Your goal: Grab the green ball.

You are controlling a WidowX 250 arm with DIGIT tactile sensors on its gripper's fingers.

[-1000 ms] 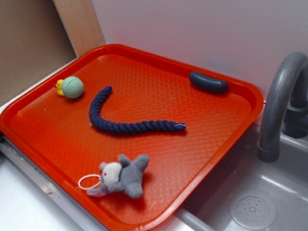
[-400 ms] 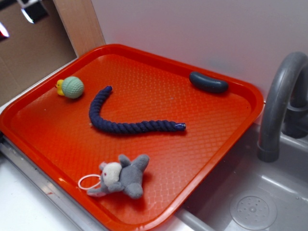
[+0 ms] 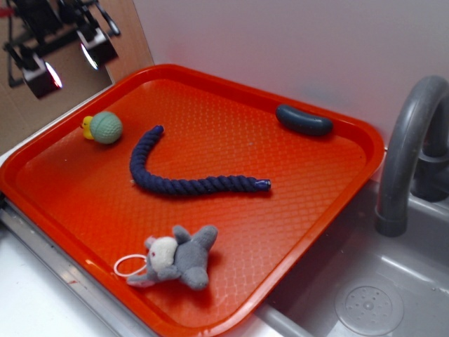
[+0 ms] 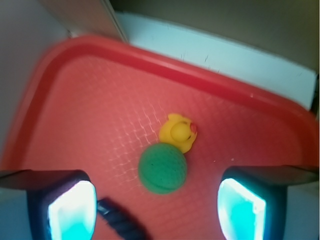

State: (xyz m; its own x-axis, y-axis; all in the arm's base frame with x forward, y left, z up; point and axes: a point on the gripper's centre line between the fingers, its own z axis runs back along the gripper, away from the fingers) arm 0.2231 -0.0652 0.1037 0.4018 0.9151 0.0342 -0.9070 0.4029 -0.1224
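Note:
The green ball [image 3: 106, 127] lies on the red tray [image 3: 210, 232] near its far left corner, touching a small yellow duck [image 3: 87, 127]. From the wrist camera the ribbed green ball [image 4: 162, 168] sits just ahead of the gap between my fingers, with the duck [image 4: 177, 132] behind it. My gripper [image 3: 69, 61] hangs high above the tray's back left corner, well above the ball. It is open with nothing between its pads [image 4: 72, 210].
A dark blue rope toy [image 3: 186, 179] curves across the tray's middle; its end [image 4: 117, 222] shows by my left finger. A grey plush animal [image 3: 179, 256] lies at the tray's front, a dark oblong toy [image 3: 303, 120] at the back. A sink and grey faucet [image 3: 407, 154] stand right.
My gripper has come down into view at the top left of the exterior view, toward the tray corner. Everything on the tray has stayed put.

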